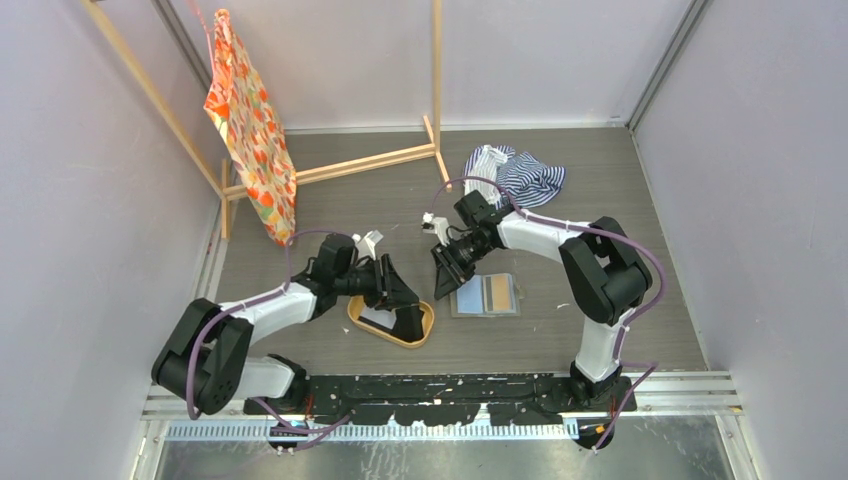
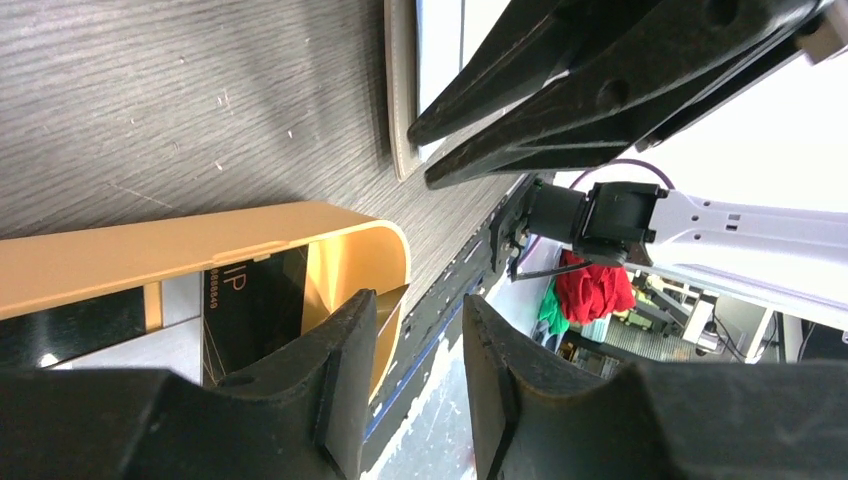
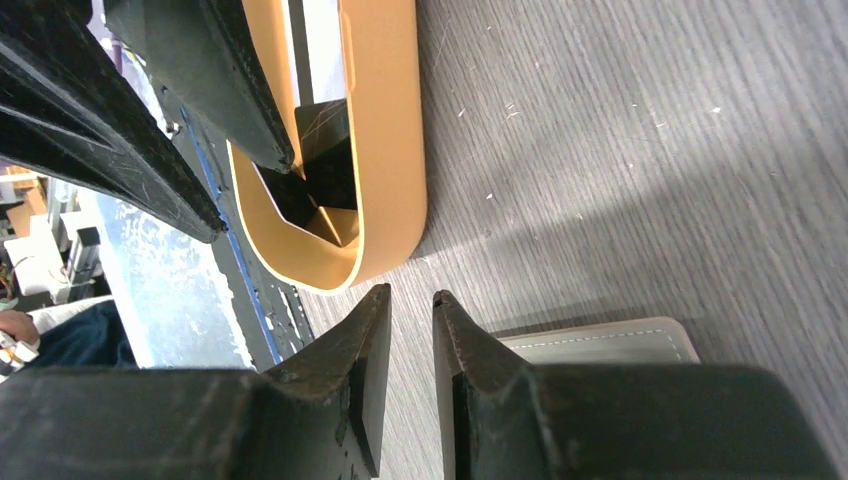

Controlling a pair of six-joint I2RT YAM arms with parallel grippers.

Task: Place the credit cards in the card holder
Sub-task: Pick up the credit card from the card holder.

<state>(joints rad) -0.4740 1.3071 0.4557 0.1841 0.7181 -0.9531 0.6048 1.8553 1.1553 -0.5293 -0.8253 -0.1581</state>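
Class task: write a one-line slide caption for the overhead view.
Overhead: the left tool reaches into the orange tray while the right tool hangs beside the open card holder.

Orange-tan tray [image 3: 385, 130], black card [image 2: 250, 300], blue-grey card holder [image 1: 467, 297], navy-and-white striped cloth [image 1: 530, 178], orange leaf-patterned fabric [image 1: 250, 130].

Table [image 1: 380, 200]: grey wood-grain top, lightly scratched. Near middle: orange oval tray [image 1: 396, 341] sits flat on it. Card holder [image 1: 486, 296] lies open just right of the tray, not touching it (pale inside faces up). Far side, right of centre: crumpled striped cloth [image 1: 520, 175]. Far left: wooden frame [image 1: 360, 163] stands on the surface, its base rail running toward the middle.
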